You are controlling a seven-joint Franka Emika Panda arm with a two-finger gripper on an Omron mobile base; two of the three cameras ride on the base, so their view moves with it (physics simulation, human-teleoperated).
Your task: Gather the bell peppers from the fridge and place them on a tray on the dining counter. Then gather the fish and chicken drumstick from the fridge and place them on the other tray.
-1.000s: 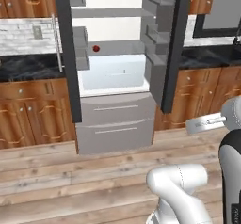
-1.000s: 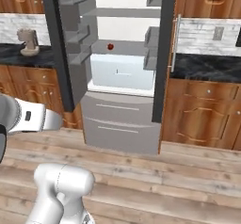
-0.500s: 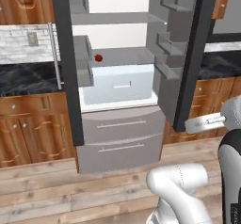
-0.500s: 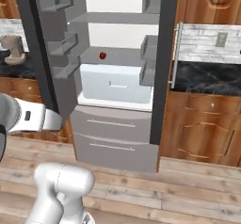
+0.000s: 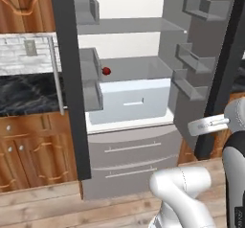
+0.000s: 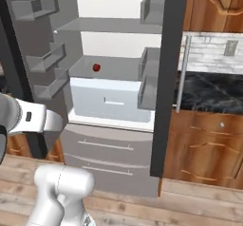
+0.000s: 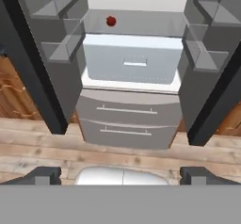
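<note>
The fridge stands open in front of me, both doors swung wide. One small red bell pepper sits on the middle shelf, left of centre, above a white drawer. In the hand view my gripper is open and holds nothing. Its fingertips are spread wide, low over the wooden floor and well short of the fridge. The fish, the chicken drumstick, the trays and the dining counter are out of view.
Grey door bins jut out on both open doors, edged by dark door frames. Two freezer drawers sit below the shelves. Wooden cabinets and a black counter flank the fridge.
The whole picture has grown: the base has driven closer to the fridge. The pepper has stayed on its shelf and the gripper has stayed open.
</note>
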